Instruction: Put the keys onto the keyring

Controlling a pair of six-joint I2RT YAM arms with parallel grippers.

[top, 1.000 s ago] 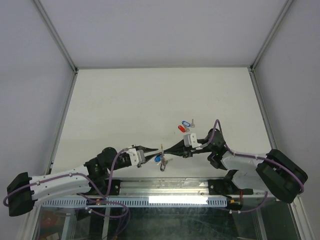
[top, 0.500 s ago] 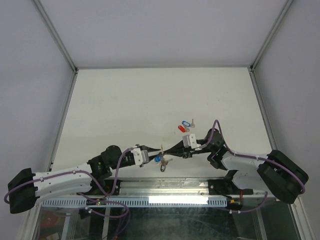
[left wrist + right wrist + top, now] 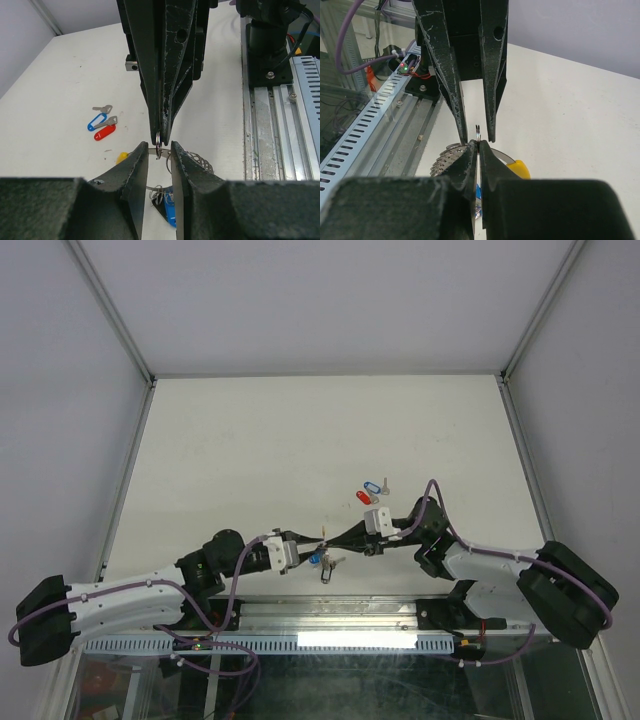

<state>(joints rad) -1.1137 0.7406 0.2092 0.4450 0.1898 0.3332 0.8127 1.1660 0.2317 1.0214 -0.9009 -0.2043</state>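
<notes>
The keyring [image 3: 198,159] is a thin silvery band with a beaded stretch and a yellow piece [image 3: 121,157]. It hangs between the two arms [image 3: 322,534]. A blue-tagged key [image 3: 171,212] and small rings hang on its near arc. My right gripper [image 3: 477,145] is shut on a small split ring [image 3: 158,142] right at the keyring's far arc. My left gripper [image 3: 159,145] faces it tip to tip. Its jaws are slightly apart, astride that split ring and the band, and I see nothing clamped between them. Two loose keys, blue [image 3: 97,121] and red [image 3: 105,132], lie on the table [image 3: 300,440].
The loose blue and red keys [image 3: 368,492] lie just beyond the right gripper [image 3: 332,537]. A metal rail [image 3: 300,125] and the arm bases run along the near table edge. White walls enclose the table on three sides.
My left arm has barely moved, keeping its fingertips at the right gripper's tip. The right gripper and the keyring have stayed put.
</notes>
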